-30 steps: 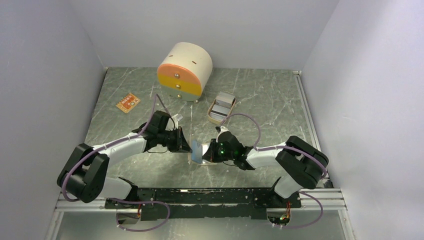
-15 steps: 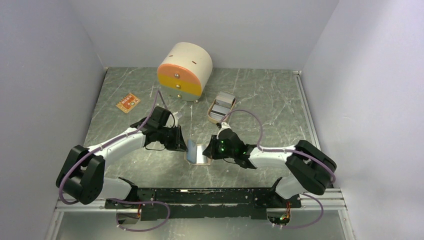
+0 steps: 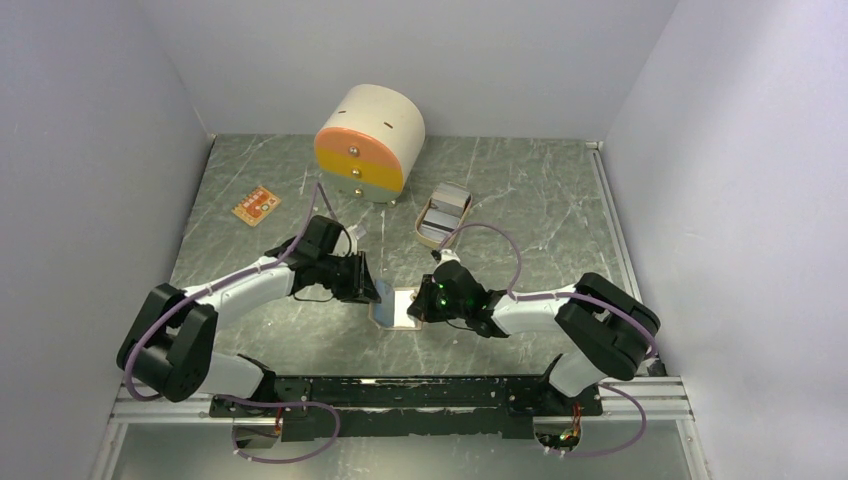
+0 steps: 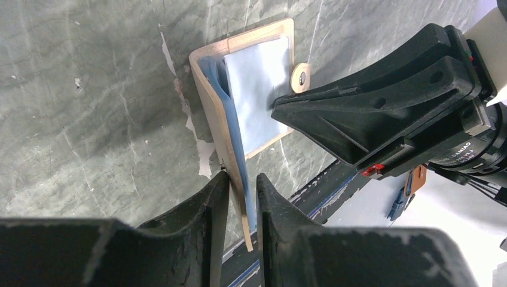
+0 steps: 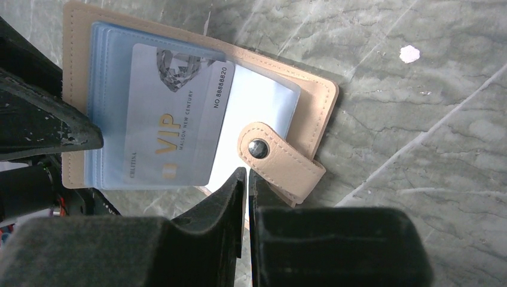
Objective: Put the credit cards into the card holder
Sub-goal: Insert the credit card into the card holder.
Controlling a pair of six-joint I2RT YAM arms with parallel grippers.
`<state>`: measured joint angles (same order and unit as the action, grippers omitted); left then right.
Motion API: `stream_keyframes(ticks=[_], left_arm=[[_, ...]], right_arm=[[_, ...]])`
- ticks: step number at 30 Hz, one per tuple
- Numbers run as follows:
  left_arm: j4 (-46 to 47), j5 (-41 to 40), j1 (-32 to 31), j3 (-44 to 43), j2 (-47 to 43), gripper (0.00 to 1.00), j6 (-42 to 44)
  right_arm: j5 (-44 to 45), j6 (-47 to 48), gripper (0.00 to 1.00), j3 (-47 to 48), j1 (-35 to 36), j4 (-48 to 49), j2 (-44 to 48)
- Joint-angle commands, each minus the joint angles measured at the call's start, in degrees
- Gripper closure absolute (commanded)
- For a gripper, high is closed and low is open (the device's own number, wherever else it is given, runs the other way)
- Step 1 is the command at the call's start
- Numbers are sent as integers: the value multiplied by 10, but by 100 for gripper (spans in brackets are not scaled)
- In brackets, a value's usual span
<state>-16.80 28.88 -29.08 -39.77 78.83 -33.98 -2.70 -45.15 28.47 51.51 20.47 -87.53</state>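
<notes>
The tan card holder (image 3: 398, 308) lies open between my two grippers. In the right wrist view a grey-silver credit card (image 5: 173, 119) marked VIP sits partway in its blue sleeves, beside the snap tab (image 5: 281, 161). My left gripper (image 4: 242, 176) straddles the raised cover (image 4: 251, 36) and blue sleeve edge, with one finger touching the tan cover and a small gap on the other side. My right gripper (image 5: 246, 172) is shut on the holder's near edge, next to the tab. More grey cards lie in the beige oval tray (image 3: 431, 238). An orange card (image 3: 256, 206) lies far left.
A round cream drawer box (image 3: 368, 142) with an orange-yellow front stands at the back centre, just behind the tray. Grey walls close in the table on three sides. The arms' base rail (image 3: 400, 395) runs along the near edge.
The card holder still lies open on the table. My left jaws have eased apart around its cover. Both grippers have hardly moved.
</notes>
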Motion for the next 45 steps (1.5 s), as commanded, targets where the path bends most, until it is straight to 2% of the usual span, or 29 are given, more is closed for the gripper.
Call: stream_keyframes(ticks=[1,7,12,18,29,35,41,45], left_arm=[[38,18,-2,7,2,74,-11],[47,21,-3,16,-17,76,-16],[56,23,-2,22,-20,85,-20],[89,51,-2,33,-20,91,-28],[147,87,-2,54,-27,91,-50],[214,123,-3,81,-4,91,-76],[240,117,-6,92,14,91,-82],[213,77,-17,79,25,91,-71]], right_arm=[[7,0,90,-10,3,17,-3],[3,-4,90,-12,3,24,-4],[2,-4,90,-13,3,26,-5],[-5,-8,90,-17,3,38,-13],[-6,-9,90,-16,3,46,-27],[-8,-12,90,-17,3,58,-41],[-8,-14,89,-20,3,63,-45],[-9,-15,88,-21,3,65,-46]])
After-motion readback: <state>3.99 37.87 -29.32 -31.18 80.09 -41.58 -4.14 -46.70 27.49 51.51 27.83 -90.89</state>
